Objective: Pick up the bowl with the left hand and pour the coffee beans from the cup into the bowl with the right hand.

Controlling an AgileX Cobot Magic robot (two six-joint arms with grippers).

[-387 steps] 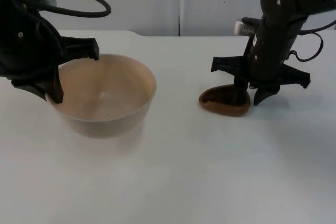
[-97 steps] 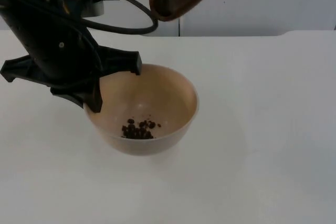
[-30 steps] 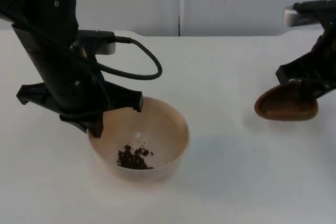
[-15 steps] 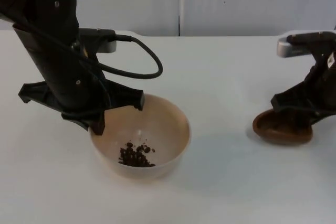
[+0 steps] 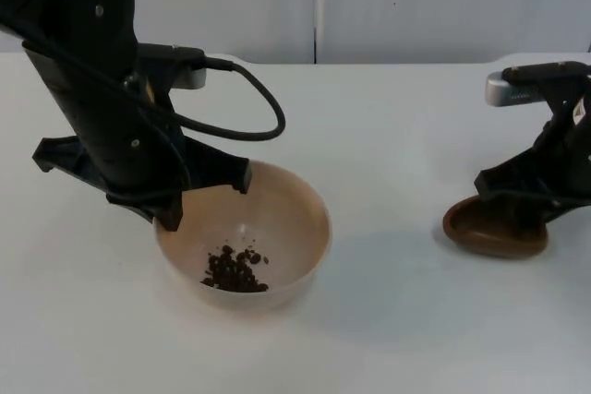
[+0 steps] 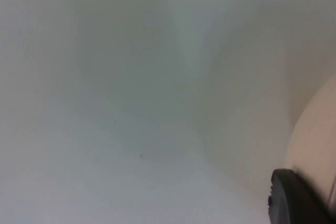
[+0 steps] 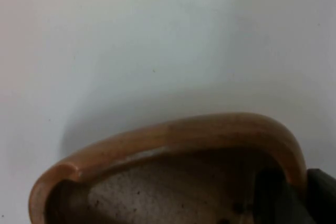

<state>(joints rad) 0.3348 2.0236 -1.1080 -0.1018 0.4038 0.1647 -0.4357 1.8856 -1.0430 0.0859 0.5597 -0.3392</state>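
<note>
Now: beige bowl (image 5: 245,244), coffee beans (image 5: 235,270) heaped inside, sits centre-left on white table (image 5: 388,339); left gripper (image 5: 199,198) clenched on its left rim. Likely light, rigid, smooth-walled; rim pinch is best hold, kept level. Brown wooden cup (image 5: 494,230), looking emptied, rests at right, right gripper (image 5: 517,209) grasping rim.

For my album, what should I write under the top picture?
Left gripper holds bowl of beans; right gripper sets down cup.
</note>
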